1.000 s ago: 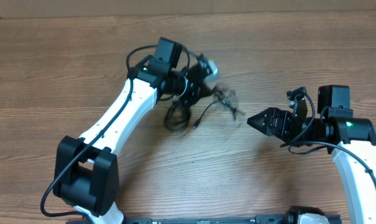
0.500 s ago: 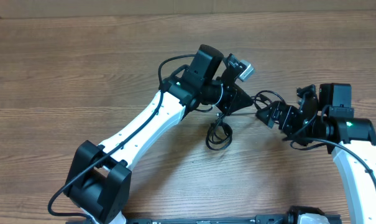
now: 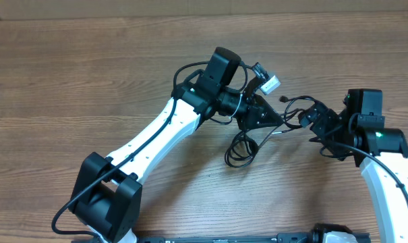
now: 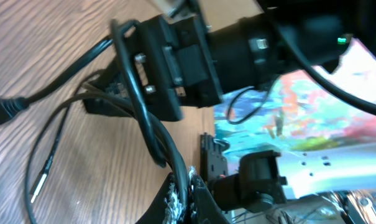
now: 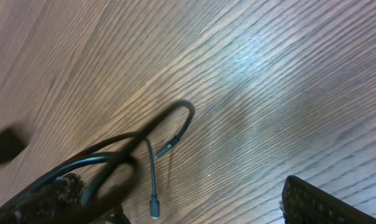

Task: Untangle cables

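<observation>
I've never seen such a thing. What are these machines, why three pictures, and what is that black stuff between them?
These are two robot arms at a wooden table. The wide picture looks down from above; the other two come from a camera on each arm's wrist. Each arm ends in a two-finger gripper. The black stuff is thin cables, some looped in the air. The left gripper is shut on the cables. The right gripper stands open beside them, gripping nothing.

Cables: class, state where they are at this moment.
Overhead view, right of centre: the cables hang from the left hand, looping in the air beside the right hand.
</observation>
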Available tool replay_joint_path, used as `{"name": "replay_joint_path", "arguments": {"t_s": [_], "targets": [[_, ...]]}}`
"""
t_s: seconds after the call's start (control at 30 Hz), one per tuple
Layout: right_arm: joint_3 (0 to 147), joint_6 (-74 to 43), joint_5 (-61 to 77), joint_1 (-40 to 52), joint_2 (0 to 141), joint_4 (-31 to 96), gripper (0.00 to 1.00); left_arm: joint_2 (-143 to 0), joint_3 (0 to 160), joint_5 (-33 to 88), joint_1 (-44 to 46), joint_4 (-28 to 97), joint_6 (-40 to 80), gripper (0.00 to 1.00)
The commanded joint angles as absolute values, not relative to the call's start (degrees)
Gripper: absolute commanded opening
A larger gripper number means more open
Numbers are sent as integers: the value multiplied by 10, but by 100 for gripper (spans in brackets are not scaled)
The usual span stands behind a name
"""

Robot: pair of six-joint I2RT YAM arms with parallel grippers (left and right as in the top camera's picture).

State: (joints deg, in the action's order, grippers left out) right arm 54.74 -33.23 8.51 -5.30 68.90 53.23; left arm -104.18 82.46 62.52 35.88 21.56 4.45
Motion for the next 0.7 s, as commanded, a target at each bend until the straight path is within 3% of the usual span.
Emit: {"name": "replay_joint_path", "arguments": {"t_s": [0.0, 0.2, 0.67], "targets": [[551, -343, 44, -55, 685, 540, 100, -1040, 835, 704, 342, 211, 21, 4], [551, -343, -11, -55, 685, 583, 100, -1040, 835, 896, 251, 107, 65, 4], [521, -341, -79, -55, 686, 613, 100, -1011, 835, 905, 81, -159, 296, 4]]}}
